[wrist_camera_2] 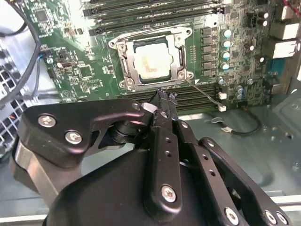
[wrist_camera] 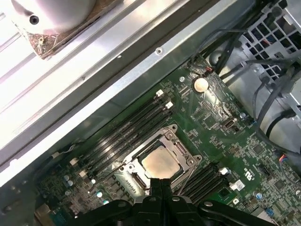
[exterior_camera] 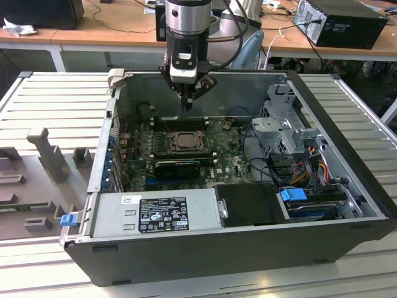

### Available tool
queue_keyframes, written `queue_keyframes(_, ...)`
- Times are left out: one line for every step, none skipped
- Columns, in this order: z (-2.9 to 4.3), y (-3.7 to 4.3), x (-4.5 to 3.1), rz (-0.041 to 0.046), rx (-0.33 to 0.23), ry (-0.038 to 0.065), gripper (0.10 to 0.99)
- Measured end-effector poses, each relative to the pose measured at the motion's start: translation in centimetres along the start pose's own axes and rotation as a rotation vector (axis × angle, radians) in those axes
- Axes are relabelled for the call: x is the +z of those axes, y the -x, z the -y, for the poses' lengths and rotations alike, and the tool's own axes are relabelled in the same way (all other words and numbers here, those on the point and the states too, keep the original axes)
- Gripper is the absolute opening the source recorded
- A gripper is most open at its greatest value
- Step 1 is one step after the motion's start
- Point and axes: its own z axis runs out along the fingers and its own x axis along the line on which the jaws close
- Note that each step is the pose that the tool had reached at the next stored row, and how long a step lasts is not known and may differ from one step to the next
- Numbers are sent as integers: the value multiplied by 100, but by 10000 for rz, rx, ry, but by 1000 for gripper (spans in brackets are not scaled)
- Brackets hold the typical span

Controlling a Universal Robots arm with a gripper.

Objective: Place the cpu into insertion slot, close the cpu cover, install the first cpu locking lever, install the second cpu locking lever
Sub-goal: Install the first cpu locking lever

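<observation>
On the exterior view's left, grey moulded fixtures (exterior_camera: 46, 158) lie on the ribbed metal tabletop (exterior_camera: 59, 99), right beside the open computer case (exterior_camera: 205, 254). A blue tab (exterior_camera: 67, 218) sticks out at the case's near left corner. Just right of it the silver power supply (exterior_camera: 155, 211) runs along the near wall and carries a small white sticker (exterior_camera: 131, 199) and a larger black label (exterior_camera: 162, 214) covered in white print and marks. Beyond it is the green motherboard (exterior_camera: 232, 164), with a black ribbed heatsink (exterior_camera: 177, 167) near its middle. Just behind the heatsink is the insertion slot (wrist_camera_2: 184, 74). The cpu (wrist_camera_2: 151, 59) is seated in the slot, pale metal top up. The cpu cover (wrist_camera_2: 128, 63) lies flat around the chip, which shows through its square window. Whether the locking levers are latched cannot be told. The arm (exterior_camera: 186, 25) comes down from the far side, and its jaws are pressed together with nothing between them. Their tips hang over the black memory slots (wrist_camera: 131, 127) just beyond the socket, apart from the chip. Further right, a round silver coin cell (wrist_camera: 201, 84) sits on the board. At the case's right end are a grey metal drive cage (exterior_camera: 285, 124), a blue clip (exterior_camera: 293, 194) and a bundle of orange and yellow cables (exterior_camera: 313, 162).
</observation>
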Motion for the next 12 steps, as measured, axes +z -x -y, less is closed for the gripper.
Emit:
queue_keyframes(0,0,0,-7,-151,0,106)
queue_keyframes(0,0,0,-15,-380,1,106)
queue_keyframes(0,0,0,-21,-526,1,106)
queue_keyframes(0,0,0,-31,-764,1,106)
queue_keyframes(0,0,0,-39,-946,2,106)
queue_keyframes(0,0,0,-44,-1082,2,106)
queue_keyframes(0,0,0,-52,-1258,3,106)
queue_keyframes(0,0,0,-57,-1389,3,106)
queue_keyframes(0,0,0,-67,-1632,3,106)
queue_keyframes(0,0,0,-76,-1856,3,106)
queue_keyframes(0,0,0,-81,-1983,4,106)
queue_keyframes(0,0,0,-88,-2132,4,106)
